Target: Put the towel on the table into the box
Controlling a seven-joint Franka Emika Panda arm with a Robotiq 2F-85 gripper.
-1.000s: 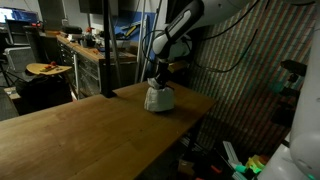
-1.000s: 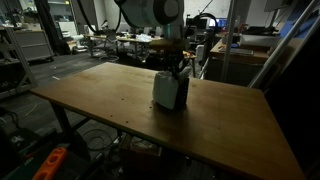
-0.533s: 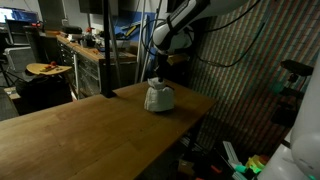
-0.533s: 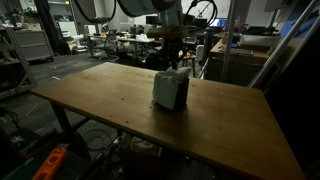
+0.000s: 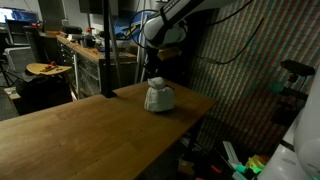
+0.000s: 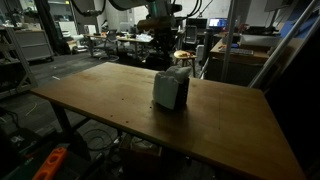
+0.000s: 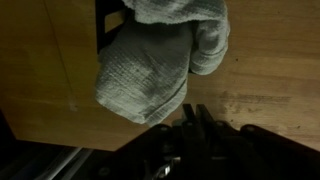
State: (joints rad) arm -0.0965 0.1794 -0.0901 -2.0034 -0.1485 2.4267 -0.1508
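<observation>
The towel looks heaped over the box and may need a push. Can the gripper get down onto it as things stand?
Probably yes. The gripper hangs above the towel, shut and empty, with only open air between them.

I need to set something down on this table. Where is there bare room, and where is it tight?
Most of the table is bare: the long wooden stretch from the towel to the near edge, plus strips on either side of it. It is crowded only at the towel, which is draped over the box, with the gripper above, jaws shut.
</observation>
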